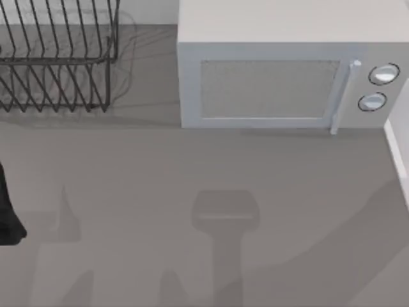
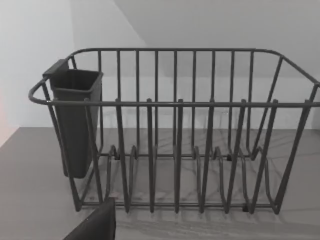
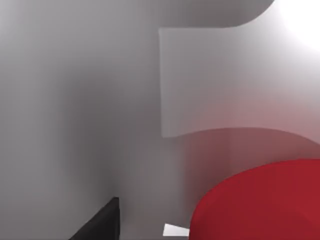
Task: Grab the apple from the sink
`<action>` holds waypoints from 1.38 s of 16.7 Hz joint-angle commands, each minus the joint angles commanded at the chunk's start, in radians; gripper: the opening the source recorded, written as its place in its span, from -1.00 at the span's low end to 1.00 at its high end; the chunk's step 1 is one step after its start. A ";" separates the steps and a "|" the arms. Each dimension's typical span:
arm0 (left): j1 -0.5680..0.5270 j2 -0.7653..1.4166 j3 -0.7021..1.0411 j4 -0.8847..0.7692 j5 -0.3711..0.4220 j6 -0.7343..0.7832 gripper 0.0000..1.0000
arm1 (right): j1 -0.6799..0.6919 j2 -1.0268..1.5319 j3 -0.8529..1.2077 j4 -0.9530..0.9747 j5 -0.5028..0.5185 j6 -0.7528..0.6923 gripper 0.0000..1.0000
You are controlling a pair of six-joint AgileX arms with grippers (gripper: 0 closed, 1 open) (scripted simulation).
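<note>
Right wrist view puts the apple [image 3: 260, 202] close below the camera, against pale sink walls [image 3: 100, 100], so the right arm seems lowered for a grasp; its gripper's state cannot be told. On the bench [image 1: 192, 166], left gripper faces the dish rack [image 2: 175, 135].

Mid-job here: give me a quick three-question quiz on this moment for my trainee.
1. True or false: the microwave door is shut.
2. The red apple looms close in which wrist view? A) left B) right
3. Fill in: a dark cup hangs on the dish ____.

Key: 1 true; 2 B; 3 rack.
</note>
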 joint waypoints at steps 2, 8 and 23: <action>0.000 0.000 0.000 0.000 0.000 0.000 1.00 | 0.000 0.000 0.000 0.000 0.000 0.000 -0.06; 0.000 0.000 0.000 0.000 0.000 0.000 1.00 | 0.000 0.000 0.000 0.000 0.000 0.000 -0.96; 0.000 0.000 0.000 0.000 0.000 0.000 1.00 | -0.002 -0.116 0.153 -0.211 -0.016 0.004 -1.00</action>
